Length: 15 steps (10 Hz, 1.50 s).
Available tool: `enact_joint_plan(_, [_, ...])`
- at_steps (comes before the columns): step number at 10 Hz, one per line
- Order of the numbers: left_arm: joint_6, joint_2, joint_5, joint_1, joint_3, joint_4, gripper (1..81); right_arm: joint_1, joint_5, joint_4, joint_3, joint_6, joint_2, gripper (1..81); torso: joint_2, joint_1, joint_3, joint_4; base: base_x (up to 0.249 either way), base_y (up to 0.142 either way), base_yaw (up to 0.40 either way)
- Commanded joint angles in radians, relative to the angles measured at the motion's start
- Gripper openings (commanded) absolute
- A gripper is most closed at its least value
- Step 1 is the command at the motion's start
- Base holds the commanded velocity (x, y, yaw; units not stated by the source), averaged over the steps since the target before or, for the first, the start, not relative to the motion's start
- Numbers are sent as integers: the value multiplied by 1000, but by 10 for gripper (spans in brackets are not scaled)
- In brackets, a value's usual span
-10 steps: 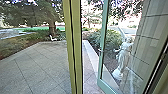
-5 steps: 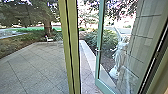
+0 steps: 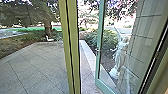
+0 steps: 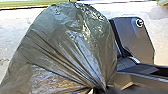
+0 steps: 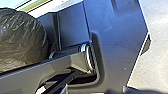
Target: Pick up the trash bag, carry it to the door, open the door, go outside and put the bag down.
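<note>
Trash bag (image 4: 65, 45) is at the left gripper (image 4: 102, 90), folds pulled tight into its bunched neck; gripper looks closed on that neck, bag bulging out beyond it, beside the robot's base. Right gripper (image 5: 100, 91): can't tell how open or if holding. Farther: green post (image 3: 73, 50), open glass door (image 3: 98, 62), white statue (image 3: 121, 55), paving (image 3: 37, 65), then tree (image 3: 48, 26).

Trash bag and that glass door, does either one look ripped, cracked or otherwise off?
Nothing stands out. The trash bag bulges and gathers to a tight neck, with no tear or spill visible; the glass door stands open, with no crack that I can see.
</note>
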State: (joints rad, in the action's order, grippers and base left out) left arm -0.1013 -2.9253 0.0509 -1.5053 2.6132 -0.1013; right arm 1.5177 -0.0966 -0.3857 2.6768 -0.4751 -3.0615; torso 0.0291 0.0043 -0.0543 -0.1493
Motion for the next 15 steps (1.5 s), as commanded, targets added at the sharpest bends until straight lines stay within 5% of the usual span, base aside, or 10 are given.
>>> enact_joint_plan(1, [6,12,-37,49,1,3,10,-52,-54,-2,-6,7,-10,811,0,0,0,0,0,0,0])
enact_joint_plan(6, [6,7,-37,49,1,-3,10,-23,-45,5,3,59,-29,811,0,0,0,0,0,0,0])
enact_joint_plan(10, [6,11,-37,49,1,-5,10,-19,12,315,133,382,-87,811,0,0,0,0,0,-16,0])
enact_joint_plan(15, [6,10,-37,49,1,-5,10,-36,-5,323,53,392,-48,811,0,0,0,0,0,-92,0])
